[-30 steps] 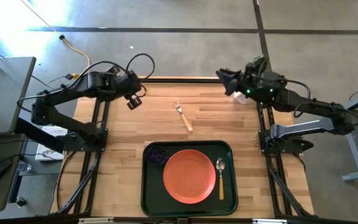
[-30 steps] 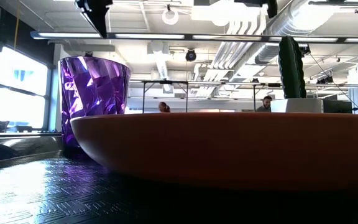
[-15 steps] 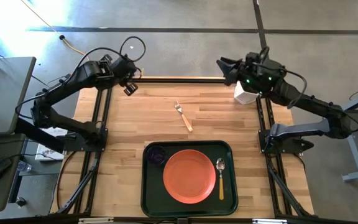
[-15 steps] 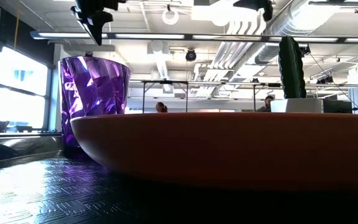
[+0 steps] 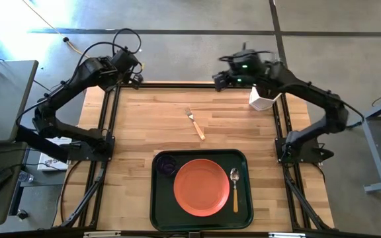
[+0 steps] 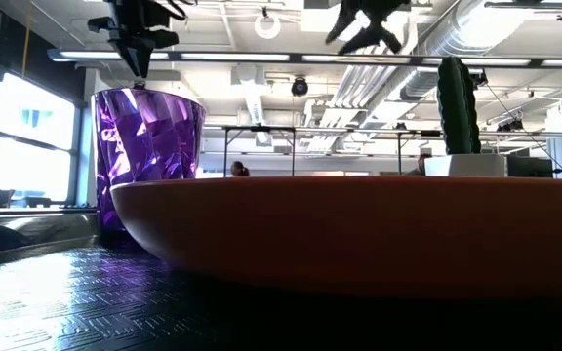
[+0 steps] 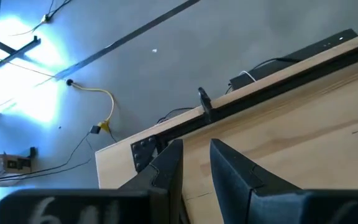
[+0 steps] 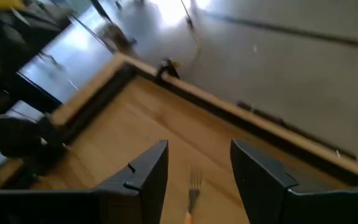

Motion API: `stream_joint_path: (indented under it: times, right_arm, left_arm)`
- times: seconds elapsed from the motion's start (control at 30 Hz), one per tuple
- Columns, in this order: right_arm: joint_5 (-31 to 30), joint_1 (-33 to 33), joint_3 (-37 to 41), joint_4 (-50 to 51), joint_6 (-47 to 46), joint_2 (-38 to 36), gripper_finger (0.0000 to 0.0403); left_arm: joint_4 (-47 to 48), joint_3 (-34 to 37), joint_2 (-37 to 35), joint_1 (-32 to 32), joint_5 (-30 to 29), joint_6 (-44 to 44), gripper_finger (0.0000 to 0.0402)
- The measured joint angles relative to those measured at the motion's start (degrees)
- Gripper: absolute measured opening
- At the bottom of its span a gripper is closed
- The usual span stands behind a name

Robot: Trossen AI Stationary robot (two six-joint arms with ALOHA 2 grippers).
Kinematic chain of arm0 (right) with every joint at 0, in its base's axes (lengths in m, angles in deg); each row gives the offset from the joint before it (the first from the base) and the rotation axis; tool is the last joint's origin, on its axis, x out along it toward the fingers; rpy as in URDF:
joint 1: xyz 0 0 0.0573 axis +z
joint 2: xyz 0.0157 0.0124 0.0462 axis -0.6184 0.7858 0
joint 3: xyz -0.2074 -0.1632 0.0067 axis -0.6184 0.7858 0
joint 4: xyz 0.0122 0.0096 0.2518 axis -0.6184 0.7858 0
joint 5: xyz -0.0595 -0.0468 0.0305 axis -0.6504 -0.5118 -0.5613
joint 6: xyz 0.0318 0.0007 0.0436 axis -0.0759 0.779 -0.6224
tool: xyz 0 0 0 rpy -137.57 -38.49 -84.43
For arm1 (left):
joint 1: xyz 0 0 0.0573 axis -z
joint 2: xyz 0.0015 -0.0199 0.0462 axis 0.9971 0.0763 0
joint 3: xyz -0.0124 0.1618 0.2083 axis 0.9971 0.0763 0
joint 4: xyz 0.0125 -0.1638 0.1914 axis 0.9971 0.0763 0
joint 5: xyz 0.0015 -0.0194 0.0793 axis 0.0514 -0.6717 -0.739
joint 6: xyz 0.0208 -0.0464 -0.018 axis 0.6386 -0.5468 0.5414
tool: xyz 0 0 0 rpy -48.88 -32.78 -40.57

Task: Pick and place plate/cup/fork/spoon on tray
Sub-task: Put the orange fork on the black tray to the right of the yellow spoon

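The fork (image 5: 195,123) lies flat on the table (image 5: 151,125), below and in front of the right pincer (image 8: 194,171), whose fingers are apart and empty. The pincer could push the thin fork away and miss.

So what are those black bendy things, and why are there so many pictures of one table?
Those are two robot arms, each ending in a two-finger pincher called a gripper. The left gripper and right gripper both hang open and empty near the table's far edge. One camera looks straight down. One sits low on the tray, so the plate and purple cup look huge. Each wrist carries a camera too. From above you see the orange plate, cup and spoon on the green tray. The fork lies on the bare wood, and a white pot stands in a far corner.
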Motion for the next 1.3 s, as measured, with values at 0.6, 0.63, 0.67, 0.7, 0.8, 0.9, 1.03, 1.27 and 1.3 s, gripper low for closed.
stream_joint_path:
  times: [0.6,0.63,0.67,0.7,0.8,0.9,1.03,1.27,1.3]
  right_arm:
    - [3.18,5.86,-3.99,12.68,-6.07,20.24,0.0165]
    - [3.32,6.21,-3.99,12.63,-6.10,21.08,0.0165]
    - [3.42,6.57,-3.99,12.61,-6.47,21.86,0.0165]
    - [3.45,6.94,-3.99,12.41,-6.95,22.63,0.0165]
    - [4.33,7.93,-3.99,11.60,-7.55,24.64,0.0165]
    - [4.43,8.99,-3.99,10.92,-7.57,26.15,0.0165]
    - [3.76,10.11,-4.01,10.42,-7.56,28.19,0.0165]
    - [3.77,11.71,-4.03,7.25,-7.56,32.80,0.0165]
    - [3.84,11.83,-4.03,6.79,-7.56,33.49,0.0165]
  left_arm:
    - [0.07,0.00,-0.01,-0.75,0.09,1.13,0.0072]
    - [0.07,0.00,0.01,-0.75,0.11,1.13,0.0072]
    - [0.07,0.00,0.00,-0.75,0.26,1.15,0.0072]
    - [0.07,0.00,0.00,-0.75,0.74,1.14,0.0072]
    - [0.07,0.00,-0.01,-0.75,2.62,1.17,0.0072]
    - [0.07,0.00,0.01,-0.75,3.09,1.17,0.0072]
    - [0.07,0.02,0.01,-0.75,3.13,1.15,0.0072]
    - [0.07,0.01,0.01,-0.75,3.21,1.15,0.0072]
    - [0.07,0.02,0.00,-0.75,3.33,1.15,0.0072]
